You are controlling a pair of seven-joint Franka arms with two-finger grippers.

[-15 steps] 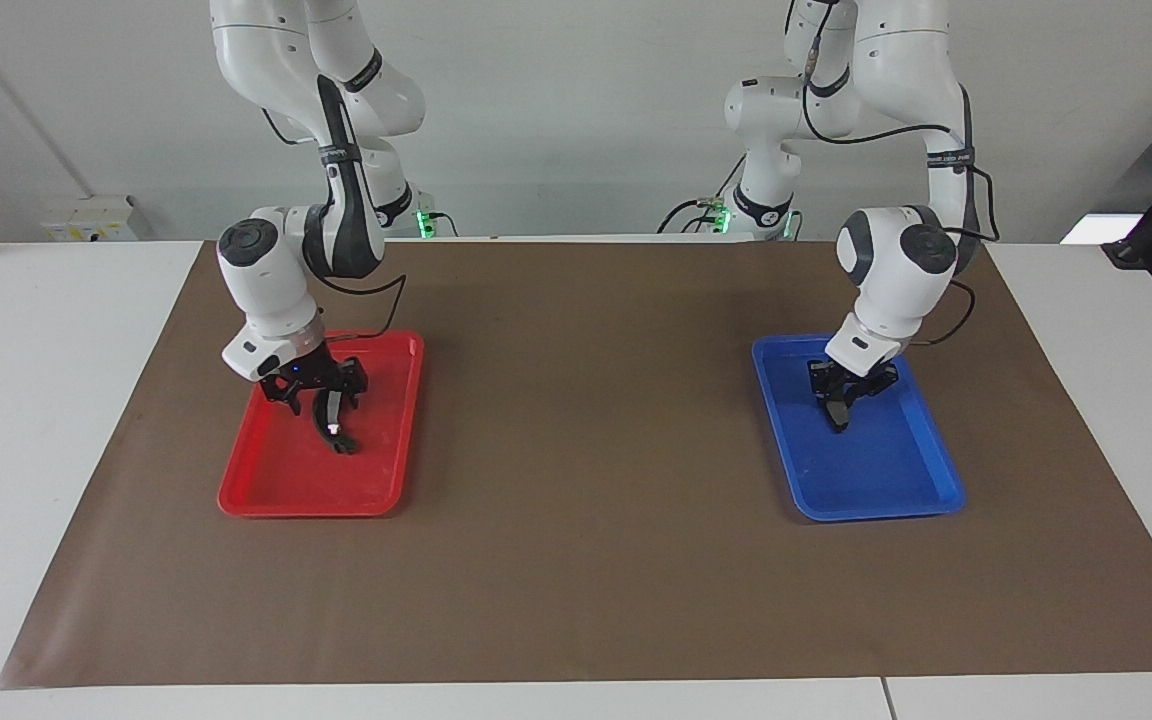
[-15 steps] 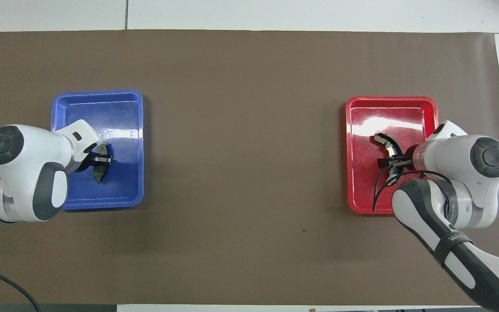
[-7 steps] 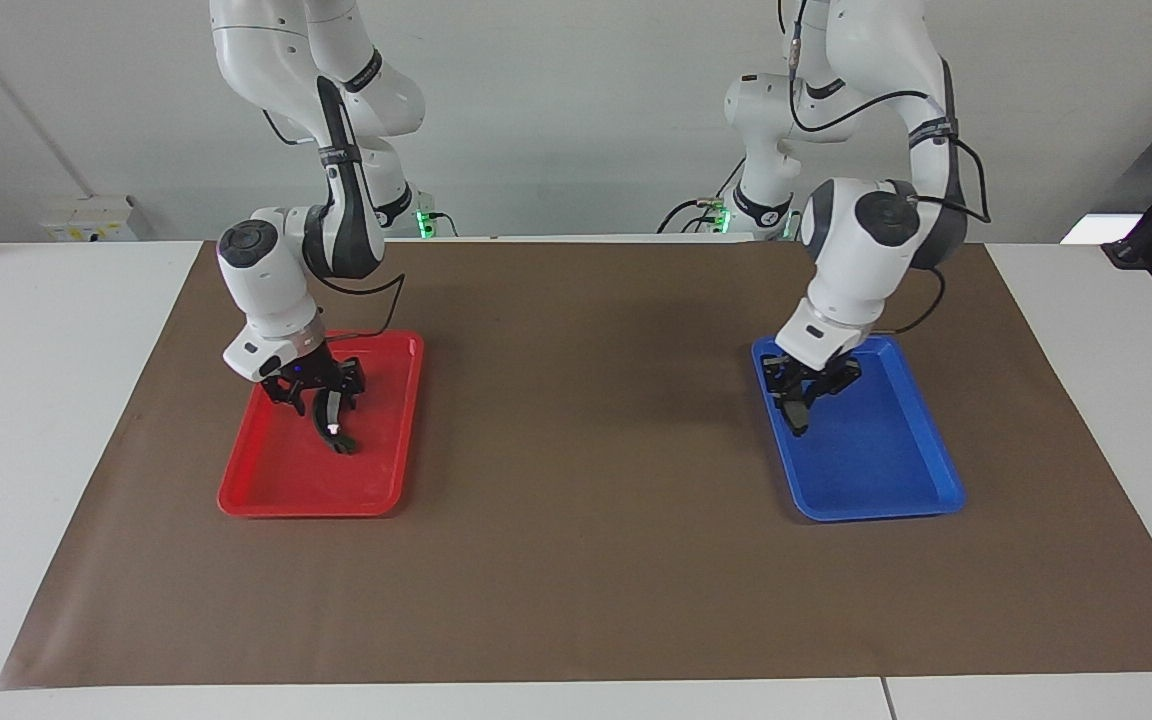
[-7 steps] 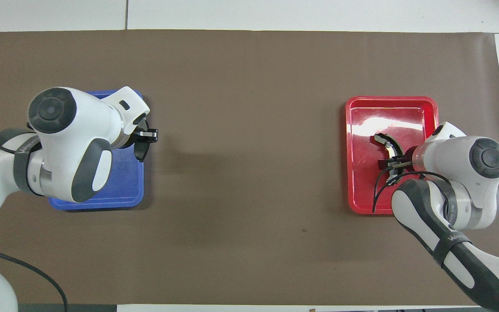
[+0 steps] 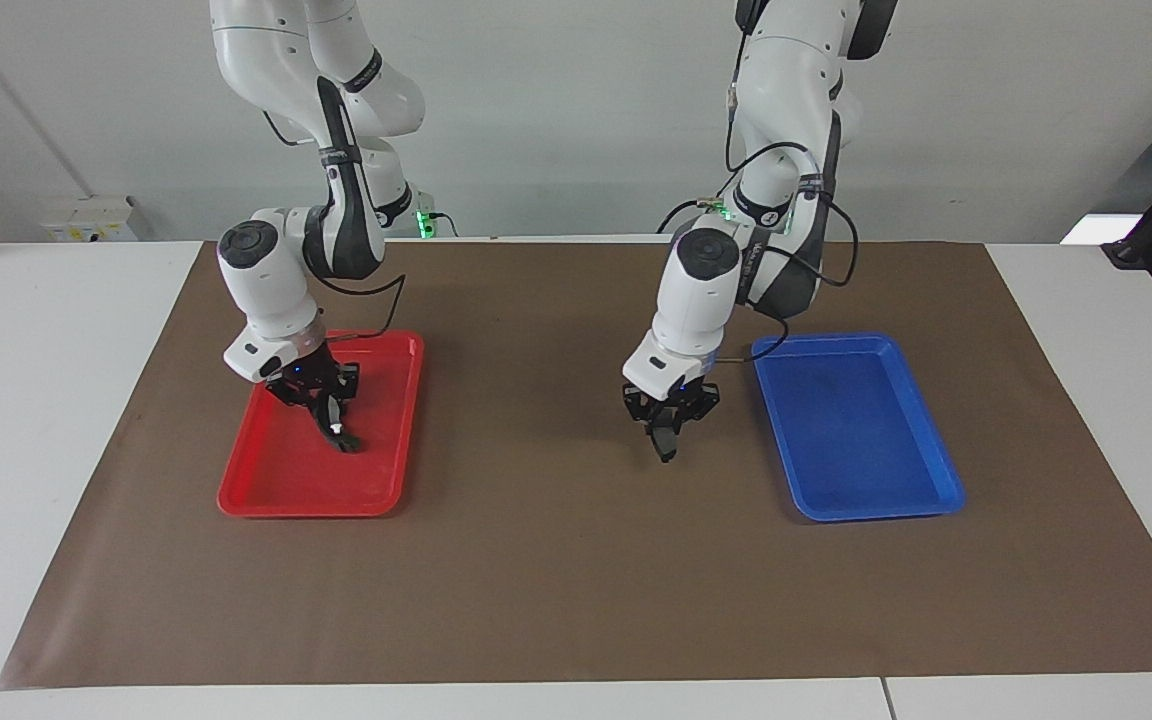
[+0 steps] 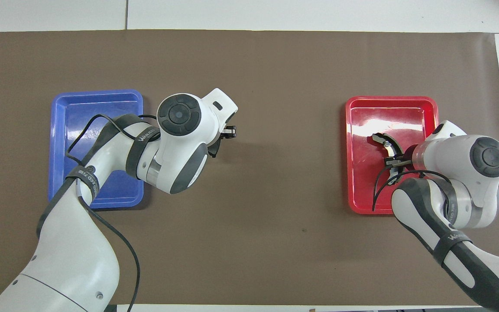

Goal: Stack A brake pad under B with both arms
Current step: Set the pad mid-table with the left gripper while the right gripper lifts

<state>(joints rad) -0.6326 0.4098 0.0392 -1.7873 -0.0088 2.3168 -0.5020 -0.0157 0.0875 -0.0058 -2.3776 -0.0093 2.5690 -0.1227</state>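
A brown mat [image 5: 576, 560] covers the middle of the white table [image 5: 46, 420]. On the mat sit two trays well apart: a blue tray [image 5: 896, 500] toward the left arm's end and a red tray [image 5: 266, 490] toward the right arm's end. The left gripper [image 5: 666, 425] hangs over the bare mat just beside the blue tray, on the side toward the red tray, its fingers clamped on the A brake pad [image 5: 665, 441], which points downward clear of the mat. The right gripper [image 5: 321, 400] is low in the red tray, its fingers closed around B [image 6: 387, 145], the black crescent whose silvery tip [image 5: 336, 430] rests near the tray floor.
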